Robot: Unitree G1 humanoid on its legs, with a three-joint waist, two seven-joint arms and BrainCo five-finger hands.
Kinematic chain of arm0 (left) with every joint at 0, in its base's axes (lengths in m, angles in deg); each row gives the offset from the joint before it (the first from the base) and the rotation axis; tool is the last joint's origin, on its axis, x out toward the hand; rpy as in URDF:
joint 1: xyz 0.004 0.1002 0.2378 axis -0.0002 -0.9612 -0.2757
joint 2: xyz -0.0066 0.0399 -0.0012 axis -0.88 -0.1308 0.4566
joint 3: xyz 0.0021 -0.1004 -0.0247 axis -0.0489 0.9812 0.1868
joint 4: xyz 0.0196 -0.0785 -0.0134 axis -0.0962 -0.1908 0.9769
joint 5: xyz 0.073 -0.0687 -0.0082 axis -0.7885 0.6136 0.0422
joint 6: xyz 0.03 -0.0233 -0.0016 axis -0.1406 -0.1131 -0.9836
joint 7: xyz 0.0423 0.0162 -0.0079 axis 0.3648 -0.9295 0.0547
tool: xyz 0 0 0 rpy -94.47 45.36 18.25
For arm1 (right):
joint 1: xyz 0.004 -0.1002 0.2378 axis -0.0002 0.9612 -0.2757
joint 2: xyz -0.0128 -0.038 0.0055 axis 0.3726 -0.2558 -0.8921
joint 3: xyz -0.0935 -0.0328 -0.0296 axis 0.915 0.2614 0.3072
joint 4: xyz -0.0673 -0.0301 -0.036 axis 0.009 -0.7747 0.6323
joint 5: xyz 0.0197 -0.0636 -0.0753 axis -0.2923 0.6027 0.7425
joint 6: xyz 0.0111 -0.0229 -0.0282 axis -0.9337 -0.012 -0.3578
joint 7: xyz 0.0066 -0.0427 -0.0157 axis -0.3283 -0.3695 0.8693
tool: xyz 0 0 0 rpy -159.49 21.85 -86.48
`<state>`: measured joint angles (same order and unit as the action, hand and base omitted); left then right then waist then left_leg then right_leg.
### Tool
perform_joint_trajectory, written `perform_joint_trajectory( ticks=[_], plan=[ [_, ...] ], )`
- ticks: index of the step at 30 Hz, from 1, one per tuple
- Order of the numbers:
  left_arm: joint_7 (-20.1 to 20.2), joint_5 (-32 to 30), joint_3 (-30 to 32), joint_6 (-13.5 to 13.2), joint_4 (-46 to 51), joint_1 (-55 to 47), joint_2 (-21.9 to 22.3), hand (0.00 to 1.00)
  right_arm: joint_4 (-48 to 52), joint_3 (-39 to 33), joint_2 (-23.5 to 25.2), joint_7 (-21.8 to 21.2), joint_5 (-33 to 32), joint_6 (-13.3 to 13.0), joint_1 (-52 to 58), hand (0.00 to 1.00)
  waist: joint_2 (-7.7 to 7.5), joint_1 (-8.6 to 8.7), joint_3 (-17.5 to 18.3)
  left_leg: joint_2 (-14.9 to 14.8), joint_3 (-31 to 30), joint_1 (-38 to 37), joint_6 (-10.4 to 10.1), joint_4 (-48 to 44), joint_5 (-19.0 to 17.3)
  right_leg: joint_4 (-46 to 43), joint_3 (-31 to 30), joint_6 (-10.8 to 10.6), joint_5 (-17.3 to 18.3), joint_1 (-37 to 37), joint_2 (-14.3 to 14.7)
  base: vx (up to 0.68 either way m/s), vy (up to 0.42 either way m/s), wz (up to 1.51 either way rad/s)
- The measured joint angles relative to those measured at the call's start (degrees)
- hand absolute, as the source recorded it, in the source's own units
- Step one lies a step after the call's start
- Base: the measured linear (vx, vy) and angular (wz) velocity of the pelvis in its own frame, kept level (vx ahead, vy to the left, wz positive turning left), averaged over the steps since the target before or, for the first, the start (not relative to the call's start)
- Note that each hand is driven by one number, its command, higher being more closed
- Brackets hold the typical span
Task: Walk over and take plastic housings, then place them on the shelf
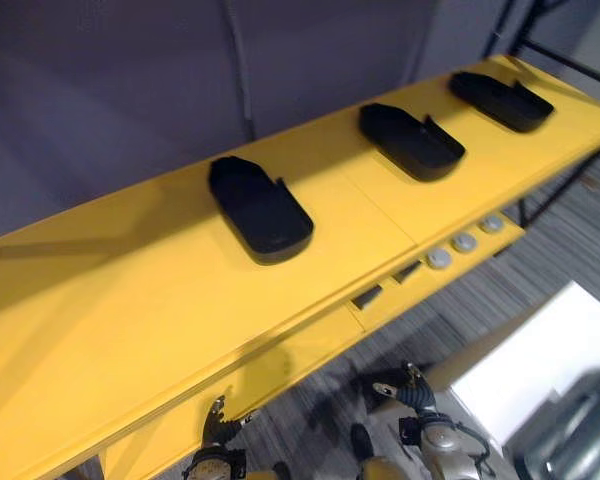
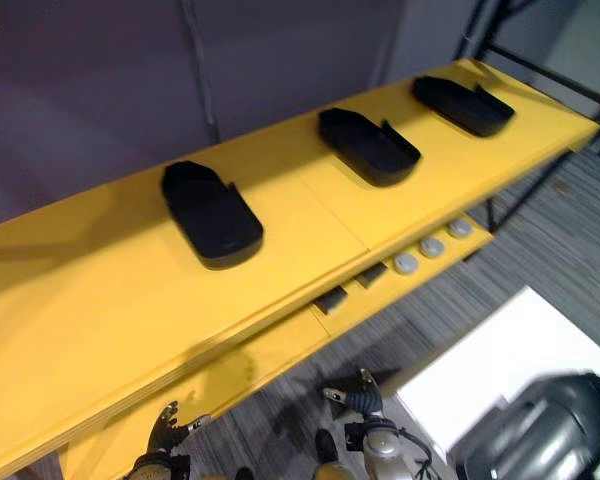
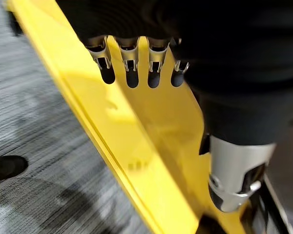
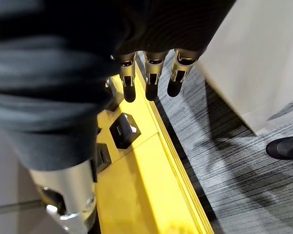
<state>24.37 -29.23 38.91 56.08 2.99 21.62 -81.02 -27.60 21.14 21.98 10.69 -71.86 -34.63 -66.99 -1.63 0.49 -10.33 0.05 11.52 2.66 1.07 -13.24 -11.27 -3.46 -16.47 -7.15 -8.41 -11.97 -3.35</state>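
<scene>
Three black plastic housings lie in a row along the top of a long yellow table, well apart from one another; the nearest housing sits around the middle of the top, the middle housing lies further toward the robot's right, and the far housing rests near the right end; each lies flat with its open side up, and no hand touches any of them; below the table's front edge a lower shelf of the same yellow juts out, carrying three round grey discs in a line and, just beside them, two small black blocks; the left hand hangs low in front of this lower shelf, over the grey striped carpet; in its wrist view its fingers are straight and slightly spread above the yellow edge, and they hold nothing; the right hand hangs at the same height further right; its fingers are likewise relaxed and straight, empty, pointing down beside the shelf edge near one black block; a white box stands on the carpet at the right, with a dark grey rounded object on top of it.
</scene>
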Motion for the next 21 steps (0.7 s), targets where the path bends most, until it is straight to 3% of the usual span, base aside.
perform_joint_trajectory(
  ticks=[1, 2, 3, 4, 5, 8, 9, 10, 13, 14, 18, 21],
  plan=[
    [0.00, -0.03, -0.01, -0.02, -0.01, 1.10, 0.02, 0.00, 0.13, 0.63, -0.09, -0.01, 0.06, 0.00, -0.71, 0.00, 0.06, -0.04, -0.48, -0.83, 1.41, 0.91, 1.12, -0.20, 0.58, 1.62, 1.72, 0.60, -2.93, -0.84, 0.37, -0.22, 0.014, -0.99],
    [0.07, -0.07, -0.16, -0.09, -0.26, 2.58, -0.06, 0.00, 0.18, 0.55, -0.04, 0.00, 0.06, 0.03, -1.61, 0.00, 0.24, 0.14, -1.61, -1.37, 3.80, 1.06, 1.67, 0.37, 0.90, -4.29, 9.76, 3.01, 0.54, -2.89, 0.27, -0.21, 0.024, -1.01],
    [0.07, -0.07, -0.56, -0.09, -0.43, 3.12, -0.04, 0.00, 0.03, 0.05, -0.36, 0.04, 0.06, 0.13, -1.39, 0.00, 0.53, 0.15, -2.18, -1.53, 5.69, 0.02, 2.02, 1.16, 1.49, -17.51, 18.15, 5.59, 9.27, -5.19, -0.47, -0.18, 0.031, -0.79],
    [0.08, -0.08, -0.75, -0.04, -0.52, 3.13, 0.04, 0.00, -0.09, 0.05, -0.64, 0.06, 0.07, 0.13, -1.08, 0.00, 0.81, 0.28, -2.36, -1.74, 6.51, -0.66, 2.02, 1.50, 1.63, -21.72, 21.38, 6.55, 12.30, -4.77, -0.93, -0.11, 0.067, -0.79],
    [0.10, -0.11, -1.14, 0.00, -0.51, 2.54, 0.08, 0.00, -0.37, 0.07, -1.00, 0.05, 0.21, 0.11, -0.43, 0.00, 1.24, 0.32, -2.51, -2.34, 8.31, -2.07, 1.92, 2.00, 1.78, -25.90, 26.94, 6.24, 16.18, -1.92, -1.88, -0.07, 0.025, -0.63],
    [0.11, -0.12, -0.76, 0.31, -1.28, 1.82, -0.64, 0.00, -3.10, 0.25, -1.04, 0.00, 2.44, 0.02, -1.12, 0.00, 0.96, -0.18, -1.87, -4.35, 15.11, -2.41, 1.49, 1.52, 2.04, -24.00, 34.92, 4.91, 22.16, 5.31, -4.30, -0.07, -0.032, -1.24],
    [0.12, -0.12, -0.02, 0.42, -1.33, 1.58, -0.66, 0.00, -5.38, 0.57, -1.06, 0.00, 2.49, 0.03, -2.76, 0.00, 0.48, -1.14, -1.26, -5.16, 19.40, -1.78, 1.33, 0.60, 2.02, -19.60, 38.02, 5.20, 21.50, 6.74, -6.40, -0.05, -0.093, -1.84],
    [0.11, -0.09, 0.41, 0.42, -1.39, 1.64, -0.82, 0.00, -6.16, 1.12, -1.18, 0.00, 2.50, 0.03, -3.66, 0.00, -0.01, -1.92, -0.90, -5.34, 21.10, -1.30, 1.21, 0.13, 1.99, -16.35, 37.92, 4.68, 21.25, 6.60, -6.62, -0.07, -0.135, -1.85],
    [0.05, 0.09, 0.64, 0.39, -2.36, 1.78, 0.74, 0.00, -10.56, 3.15, -3.35, 0.01, 2.52, 0.13, -5.34, 0.00, 2.91, -1.77, 1.47, -8.74, 21.78, -0.81, -1.09, 2.74, 3.66, -2.82, 33.10, 6.17, 11.47, 8.19, 1.54, -0.05, -0.192, -1.42],
    [0.06, 0.12, 0.16, 0.11, -2.41, 1.76, 0.98, 0.00, -11.23, 3.06, -3.68, 0.02, 2.65, 0.22, -5.32, 0.00, 2.70, -2.12, 2.17, -9.67, 23.74, -1.49, -2.03, 3.75, 4.34, -0.17, 32.49, 6.71, 9.11, 7.94, 3.08, -0.05, -0.168, -1.58],
    [0.12, 0.12, 0.04, 0.18, -5.59, 1.30, 1.50, 0.00, -11.04, 3.07, -4.75, 0.00, 3.74, 0.22, -3.56, 0.00, 2.55, -1.49, 3.13, -10.76, 27.22, -5.05, -3.44, 4.37, 5.35, 3.26, 29.41, 8.69, 6.59, 8.69, 5.17, -0.04, -0.108, -1.06],
    [0.18, 0.09, 0.03, 0.22, -7.21, 1.22, 1.28, 0.00, -10.93, 2.99, -4.67, -0.01, 4.30, 0.22, -0.48, 0.00, 2.59, -1.11, 3.26, -11.31, 27.25, -6.97, -4.47, 4.58, 5.98, 3.79, 29.50, 8.70, 6.60, 9.35, 5.80, -0.08, -0.073, -0.37]
  ],
)
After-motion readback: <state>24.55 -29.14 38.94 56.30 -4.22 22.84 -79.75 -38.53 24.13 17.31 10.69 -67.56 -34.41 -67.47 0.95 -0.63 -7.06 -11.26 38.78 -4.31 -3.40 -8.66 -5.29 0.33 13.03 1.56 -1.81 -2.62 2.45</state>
